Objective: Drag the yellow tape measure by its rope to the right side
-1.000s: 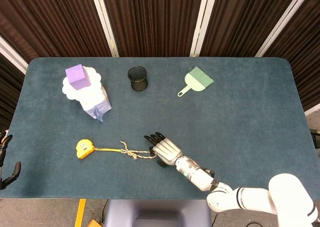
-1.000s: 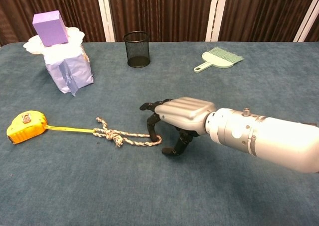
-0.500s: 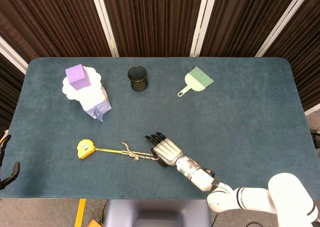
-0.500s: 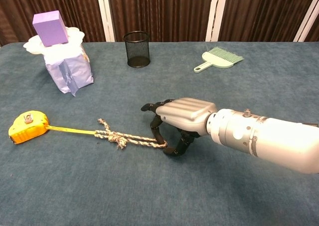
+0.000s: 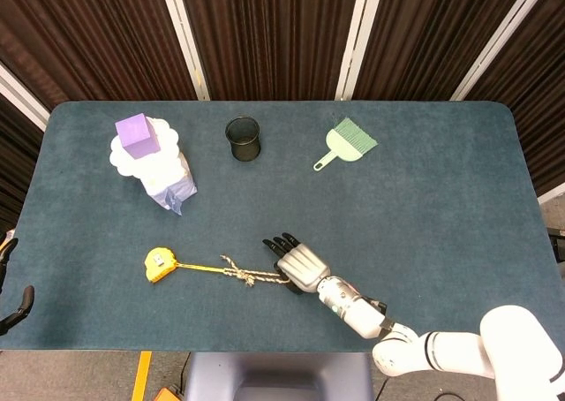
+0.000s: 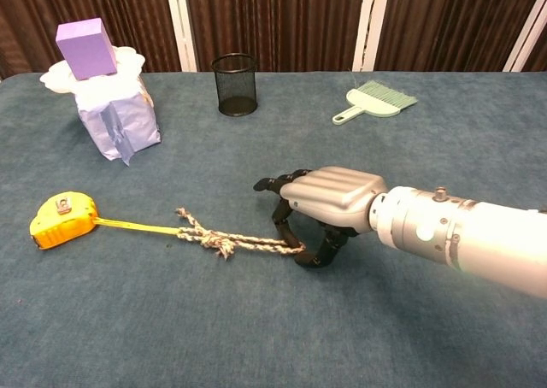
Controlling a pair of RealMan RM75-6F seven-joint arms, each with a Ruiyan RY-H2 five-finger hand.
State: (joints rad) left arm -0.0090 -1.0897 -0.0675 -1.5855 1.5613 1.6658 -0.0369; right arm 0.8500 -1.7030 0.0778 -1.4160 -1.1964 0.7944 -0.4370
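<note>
Now right hand (image 6: 329, 207) palm-down, fingers (image 6: 285, 221) hooking rope (image 6: 244, 243).

**Silver shell, black fingers**

There's the right robot hand (image 6: 320, 208): a ribbed, glossy silver back and black fingers (image 6: 282, 219). Behind it a silver cylindrical wrist with small round screws, running into a smooth white forearm. At the head view's left edge, the black left robot hand (image 5: 11, 286) peeks in.
</note>
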